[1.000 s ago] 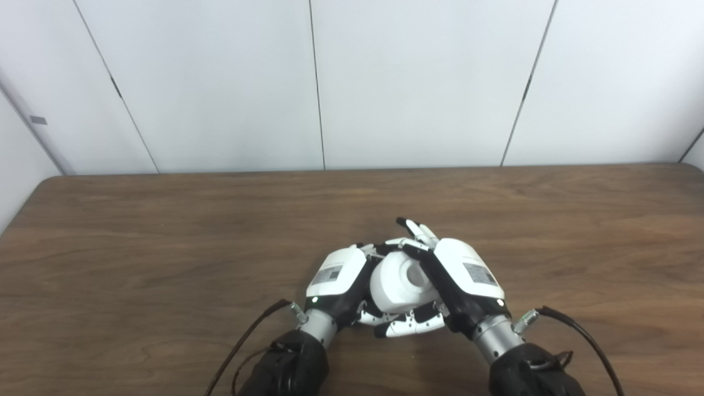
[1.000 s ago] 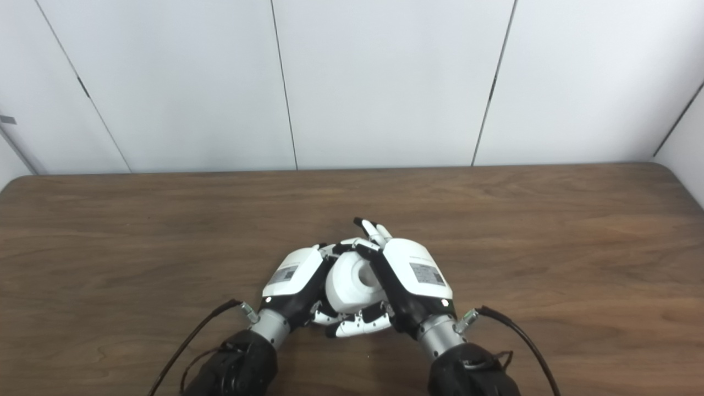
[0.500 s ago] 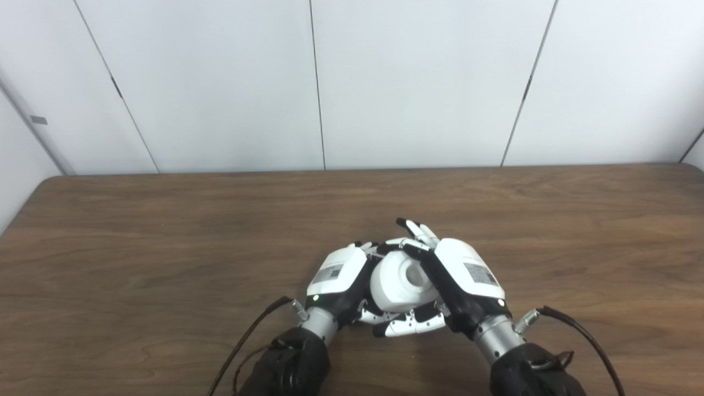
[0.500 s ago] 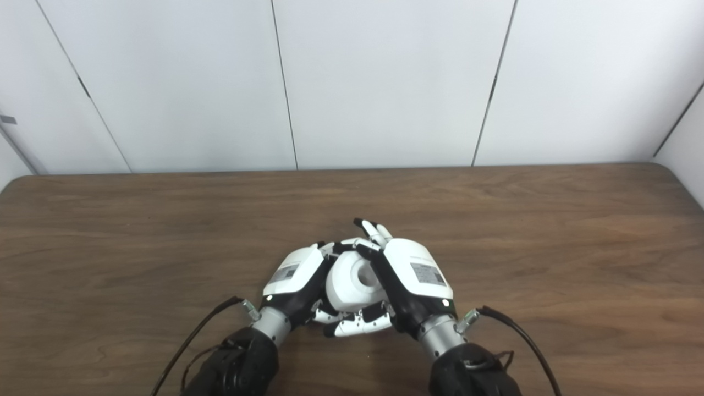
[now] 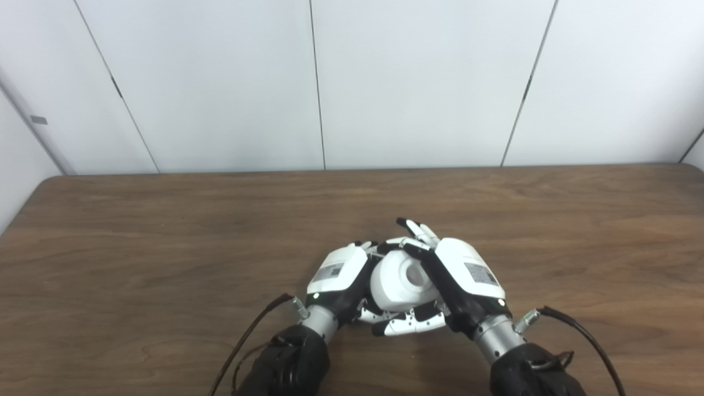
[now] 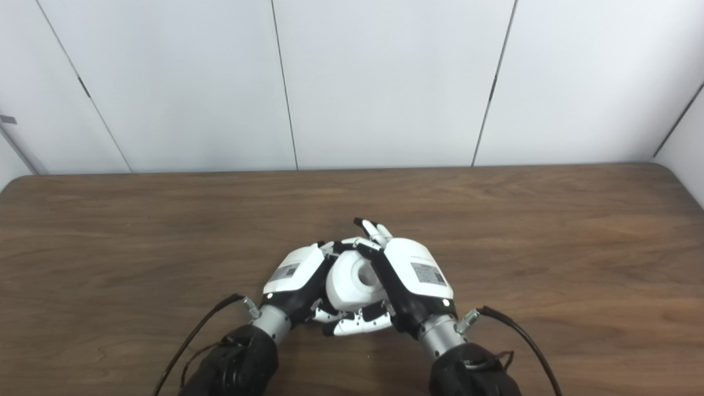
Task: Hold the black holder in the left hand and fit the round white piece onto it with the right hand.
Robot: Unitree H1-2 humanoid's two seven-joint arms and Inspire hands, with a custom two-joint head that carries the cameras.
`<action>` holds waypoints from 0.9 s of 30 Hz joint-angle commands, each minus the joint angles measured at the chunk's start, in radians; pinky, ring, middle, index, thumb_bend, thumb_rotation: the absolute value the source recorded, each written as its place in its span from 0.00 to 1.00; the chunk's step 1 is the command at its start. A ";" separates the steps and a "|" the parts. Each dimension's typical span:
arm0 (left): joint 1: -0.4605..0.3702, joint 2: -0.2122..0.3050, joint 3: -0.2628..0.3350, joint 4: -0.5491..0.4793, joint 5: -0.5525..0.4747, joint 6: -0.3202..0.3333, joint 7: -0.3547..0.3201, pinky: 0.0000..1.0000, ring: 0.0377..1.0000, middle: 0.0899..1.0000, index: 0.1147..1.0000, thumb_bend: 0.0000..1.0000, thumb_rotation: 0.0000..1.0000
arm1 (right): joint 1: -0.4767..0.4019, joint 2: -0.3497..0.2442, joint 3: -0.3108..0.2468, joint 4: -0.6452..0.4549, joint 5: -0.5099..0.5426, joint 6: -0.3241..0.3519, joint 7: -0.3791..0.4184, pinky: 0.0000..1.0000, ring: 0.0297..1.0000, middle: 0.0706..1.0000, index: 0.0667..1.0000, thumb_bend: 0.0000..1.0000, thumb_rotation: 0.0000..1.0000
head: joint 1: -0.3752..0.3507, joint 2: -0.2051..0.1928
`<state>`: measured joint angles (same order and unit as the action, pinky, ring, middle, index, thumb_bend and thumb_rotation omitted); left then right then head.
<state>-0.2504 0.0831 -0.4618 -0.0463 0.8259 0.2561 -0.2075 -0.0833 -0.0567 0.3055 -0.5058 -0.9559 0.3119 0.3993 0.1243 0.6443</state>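
Nearest the cameras: two black forearms enter from the bottom edge, each with a thin black cable looping off the wrist. Left hand and right hand sit close together just above the wooden table, near its front middle.

Between them, one round white piece, its recessed centre facing up toward the cameras. Right hand is wrapped around it, fingers over the far side, thumb beneath. Left hand presses against the piece's left side, fingers curled; what they grip is hidden, cannot tell. Black holder not visible as its own thing; only dark slivers between the palms.

Each hand's back carries one small grey label; print too small to read.

Beyond: bare tabletop, then white wall panels with dark seams.
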 commanded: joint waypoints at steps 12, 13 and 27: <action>-0.023 0.010 -0.013 -0.008 0.028 0.038 -0.025 1.00 0.97 0.91 0.62 0.94 0.23 | -0.030 -0.015 -0.035 -0.038 0.021 -0.016 -0.025 0.88 0.96 0.96 0.82 0.82 0.35 | -0.001 -0.002; -0.023 0.009 -0.013 -0.008 0.028 0.040 -0.025 1.00 0.97 0.91 0.62 0.94 0.23 | -0.033 -0.019 -0.042 -0.043 0.021 -0.013 -0.020 0.87 0.96 0.96 0.83 0.83 0.35 | -0.002 -0.002; -0.022 0.009 -0.015 -0.003 0.019 0.033 -0.012 1.00 0.97 0.90 0.61 0.94 0.23 | -0.042 -0.082 -0.180 -0.101 0.132 -0.001 -0.017 0.67 0.95 0.96 0.86 0.86 0.30 | 0.001 -0.003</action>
<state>-0.2594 0.0838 -0.4736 -0.0485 0.8344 0.2861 -0.2128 -0.0928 -0.1291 0.1414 -0.5629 -0.8399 0.3176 0.3978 0.1243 0.6397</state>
